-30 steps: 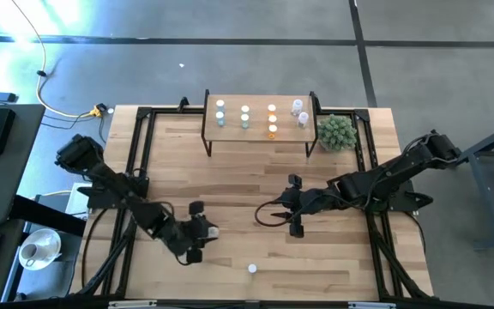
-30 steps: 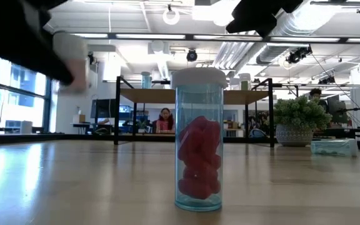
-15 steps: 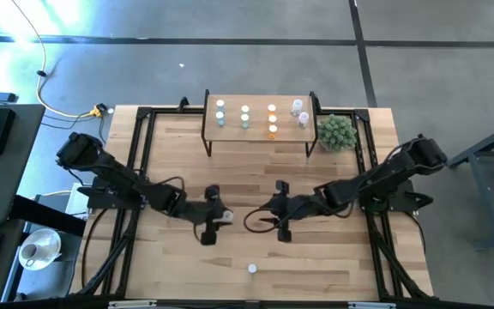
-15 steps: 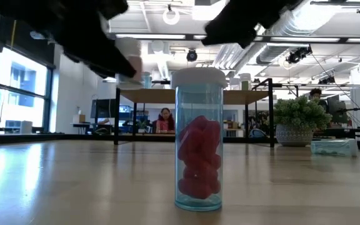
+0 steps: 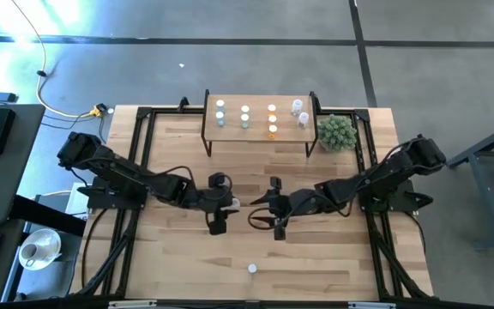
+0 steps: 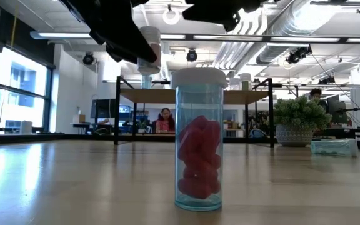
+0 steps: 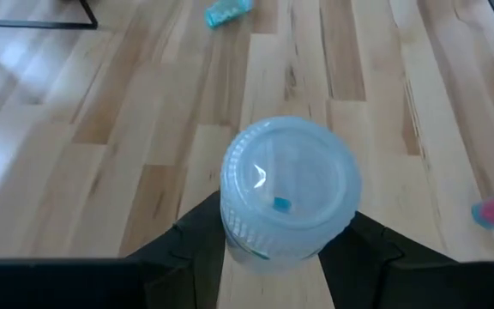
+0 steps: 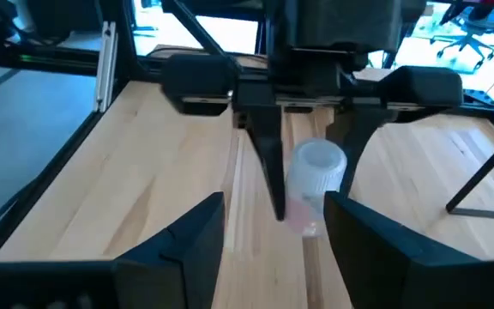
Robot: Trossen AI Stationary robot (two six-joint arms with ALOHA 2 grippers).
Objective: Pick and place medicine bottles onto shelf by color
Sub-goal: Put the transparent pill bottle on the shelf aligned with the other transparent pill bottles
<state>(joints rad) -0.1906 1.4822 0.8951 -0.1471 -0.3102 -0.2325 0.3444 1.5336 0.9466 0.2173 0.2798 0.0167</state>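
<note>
Bottle [image 7: 290, 189], white-capped and clear, clamped in my left gripper [image 5: 222, 206] above mid-table; I see it facing my right gripper [image 5: 273, 206], whose fingers [image 8: 187, 236] stand apart, empty. Shelf [image 5: 260, 129] at the far edge carries nine bottles in four columns. Blue bottle [image 6: 198, 139] of red pills stands upright near the front edge, well apart

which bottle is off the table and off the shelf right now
The clear bottle with a white cap, held up in the left gripper mid-table. The others are on the shelf or, like the bottle at the near edge, on the table.
</note>
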